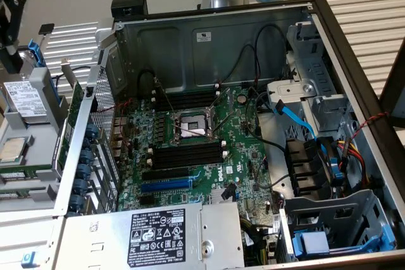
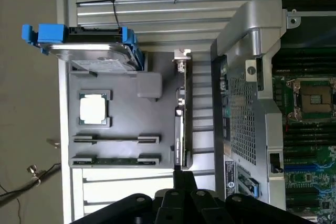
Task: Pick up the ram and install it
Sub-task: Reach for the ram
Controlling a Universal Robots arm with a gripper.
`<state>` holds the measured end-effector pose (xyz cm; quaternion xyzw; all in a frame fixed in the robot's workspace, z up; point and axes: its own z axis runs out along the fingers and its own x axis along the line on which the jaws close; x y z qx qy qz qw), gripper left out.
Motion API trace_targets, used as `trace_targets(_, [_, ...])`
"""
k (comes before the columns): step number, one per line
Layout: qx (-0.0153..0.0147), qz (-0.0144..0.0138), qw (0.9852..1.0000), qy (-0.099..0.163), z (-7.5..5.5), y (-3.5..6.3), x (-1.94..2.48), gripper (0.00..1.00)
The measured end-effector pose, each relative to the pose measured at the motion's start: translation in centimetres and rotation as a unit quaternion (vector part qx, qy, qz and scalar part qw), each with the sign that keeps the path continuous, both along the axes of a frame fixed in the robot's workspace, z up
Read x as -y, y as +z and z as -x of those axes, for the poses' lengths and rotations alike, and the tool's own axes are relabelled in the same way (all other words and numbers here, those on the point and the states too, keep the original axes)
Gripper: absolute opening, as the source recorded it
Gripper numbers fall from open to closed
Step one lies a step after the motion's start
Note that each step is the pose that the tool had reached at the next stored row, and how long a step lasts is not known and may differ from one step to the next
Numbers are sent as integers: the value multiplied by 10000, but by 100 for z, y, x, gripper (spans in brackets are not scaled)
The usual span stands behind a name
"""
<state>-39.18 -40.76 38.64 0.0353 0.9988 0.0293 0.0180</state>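
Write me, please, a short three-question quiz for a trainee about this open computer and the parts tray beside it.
1. True or false: the hard drive on the grey tray sits in a blue bracket.
2. Where is the green memory stick? A: in a holder on the tray. B: between the pincer's fingers. C: seated in the blue slot of the board.
3. Fill in: the pincer is ___ and carries nothing.
Key: 1 true; 2 A; 3 shut.
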Motion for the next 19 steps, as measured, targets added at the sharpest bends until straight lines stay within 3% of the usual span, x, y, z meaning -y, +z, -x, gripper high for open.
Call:
trace_targets(12, [-2,0,10000,0,530,-35,2,11])
trace_targets(15, [-3,5,10000,0,567,-40,-17,11])
trace_targets(19, [-3,20,10000,0,584,-43,-75,11])
